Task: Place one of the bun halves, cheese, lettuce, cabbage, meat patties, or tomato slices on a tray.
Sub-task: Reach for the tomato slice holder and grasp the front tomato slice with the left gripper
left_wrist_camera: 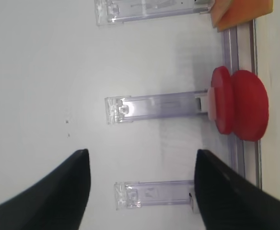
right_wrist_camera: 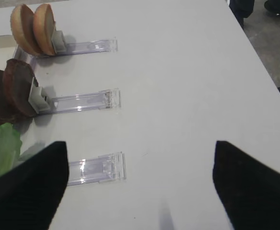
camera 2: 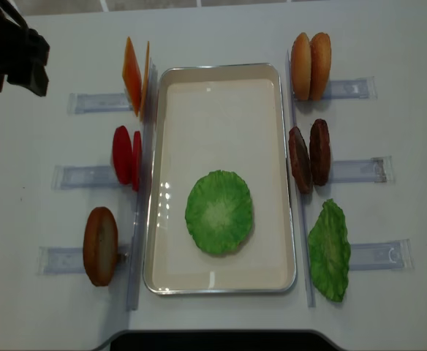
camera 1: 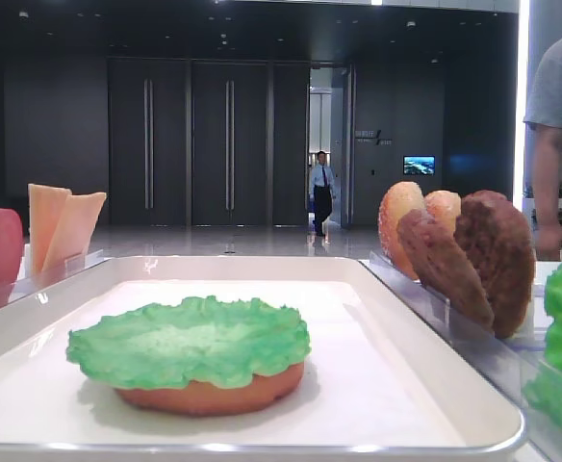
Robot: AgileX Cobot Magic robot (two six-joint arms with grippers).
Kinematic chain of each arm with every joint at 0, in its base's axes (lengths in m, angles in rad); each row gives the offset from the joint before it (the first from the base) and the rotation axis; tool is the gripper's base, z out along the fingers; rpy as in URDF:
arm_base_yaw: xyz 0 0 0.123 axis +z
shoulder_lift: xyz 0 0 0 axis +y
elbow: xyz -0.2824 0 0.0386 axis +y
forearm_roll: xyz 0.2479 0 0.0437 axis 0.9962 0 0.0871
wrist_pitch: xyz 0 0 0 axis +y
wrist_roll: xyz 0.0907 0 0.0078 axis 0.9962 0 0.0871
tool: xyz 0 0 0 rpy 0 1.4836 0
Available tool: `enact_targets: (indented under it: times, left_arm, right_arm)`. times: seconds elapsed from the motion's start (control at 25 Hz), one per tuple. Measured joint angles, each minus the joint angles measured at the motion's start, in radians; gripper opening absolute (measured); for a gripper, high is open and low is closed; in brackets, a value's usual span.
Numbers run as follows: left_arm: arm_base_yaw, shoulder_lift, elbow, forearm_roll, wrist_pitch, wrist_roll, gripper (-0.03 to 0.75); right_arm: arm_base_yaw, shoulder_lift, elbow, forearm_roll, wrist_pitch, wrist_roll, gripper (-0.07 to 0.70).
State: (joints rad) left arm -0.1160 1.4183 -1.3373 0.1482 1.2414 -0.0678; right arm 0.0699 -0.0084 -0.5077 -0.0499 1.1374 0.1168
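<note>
The table (camera 2: 221,29) was white, and the tray (camera 2: 221,84) lay lengthwise at its middle. On the tray's near half a lettuce (camera 2: 219,212) leaf lay flat on a bun half (camera 1: 209,397), covering it from above. Clear holders (camera 2: 360,170) lined both long sides. On the right stood two bun halves (camera 2: 311,66), two meat patties (camera 2: 308,155) and a second green leaf (camera 2: 329,250); on the left, the cheese (camera 2: 134,73), the tomato slices (camera 2: 126,155) and one more bun (camera 2: 100,245).

The left arm (camera 2: 12,47) was a dark mass at the far left corner, well apart from the tray. Its wrist view looked straight down: the left gripper (left_wrist_camera: 142,191) stood wide apart and held nothing, with the tomato slices just beyond its right finger. The right gripper (right_wrist_camera: 140,184) was likewise spread wide and empty over bare table, the patties and green leaf off to its left; its arm probably sat outside the overhead view
</note>
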Motion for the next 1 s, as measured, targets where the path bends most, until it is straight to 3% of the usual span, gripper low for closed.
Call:
enact_targets:
  times: [0.52,1.0]
  left_arm:
    - [-0.016,0.08,-0.026,-0.067,-0.001,-0.057,0.475]
    - [-0.288,0.152,-0.026,-0.052,-0.002,-0.288,0.475]
  right_arm:
    - [0.0,0.0,0.0,0.0,0.0,0.0,0.581]
    - [0.0,0.0,0.0,0.0,0.0,0.0,0.581]
